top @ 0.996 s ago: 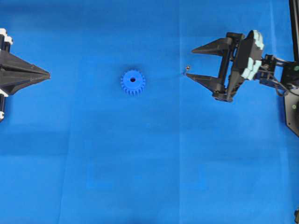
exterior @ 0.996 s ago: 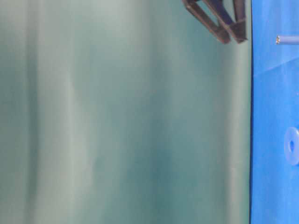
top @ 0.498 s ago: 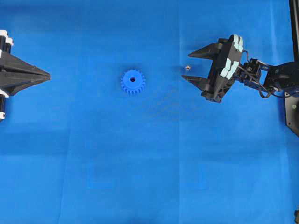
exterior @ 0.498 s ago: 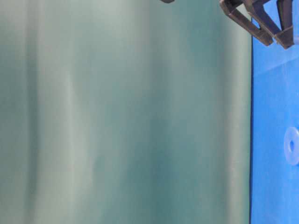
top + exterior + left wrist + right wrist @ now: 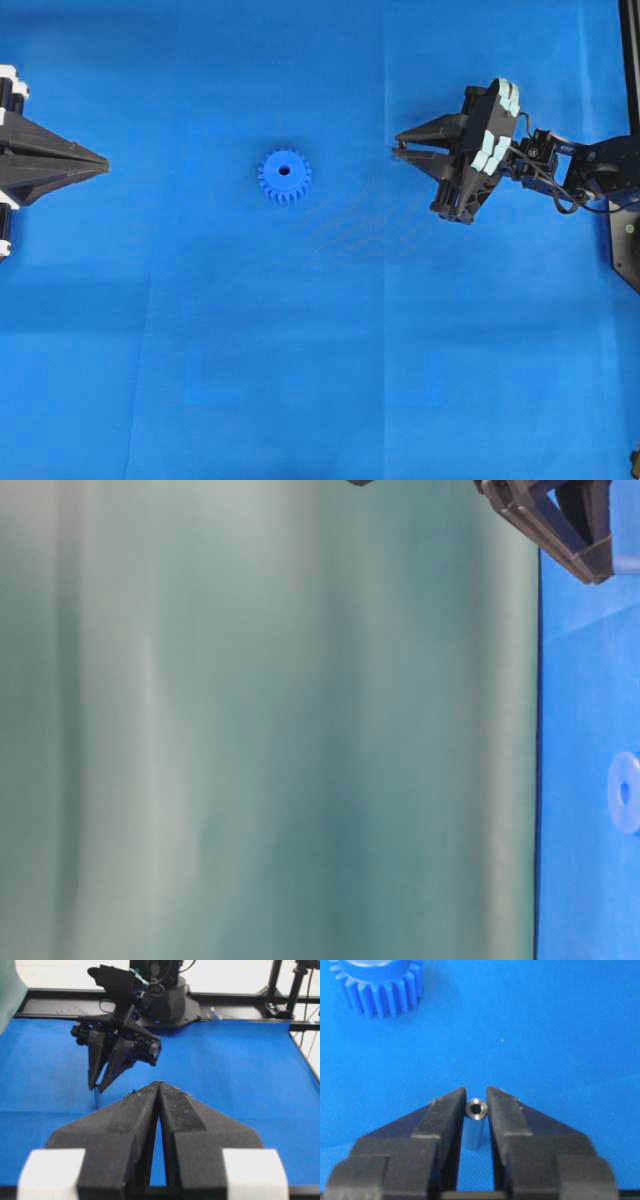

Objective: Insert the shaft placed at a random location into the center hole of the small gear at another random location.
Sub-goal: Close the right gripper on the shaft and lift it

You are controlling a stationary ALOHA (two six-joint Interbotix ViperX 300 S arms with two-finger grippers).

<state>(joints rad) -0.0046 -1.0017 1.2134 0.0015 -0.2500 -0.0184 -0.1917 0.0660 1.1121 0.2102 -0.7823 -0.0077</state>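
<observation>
The shaft (image 5: pixel 475 1127), a short silvery pin with a hollow shiny end, stands upright on the blue mat between the fingertips of my right gripper (image 5: pixel 476 1100), which is closing on its upper end. In the overhead view that gripper (image 5: pixel 398 151) lies right of centre, its tips drawn together. From the left wrist view the shaft (image 5: pixel 98 1099) shows just under those tips. The small gear (image 5: pixel 285 177) lies flat to the left of it, apart, its center hole (image 5: pixel 284 170) facing up; its teeth show at the top left of the right wrist view (image 5: pixel 377 987). My left gripper (image 5: pixel 103 160) is shut and empty at the far left.
The blue mat (image 5: pixel 320 350) covers the table. A black frame rail (image 5: pixel 240 997) and the right arm's base (image 5: pixel 165 1002) stand at the mat's far end. In the table-level view a green backdrop (image 5: pixel 250 730) fills most of the picture.
My right gripper moved a little left around the shaft and its jaws went from wide open to nearly shut on it. The gear and the left arm have not moved.
</observation>
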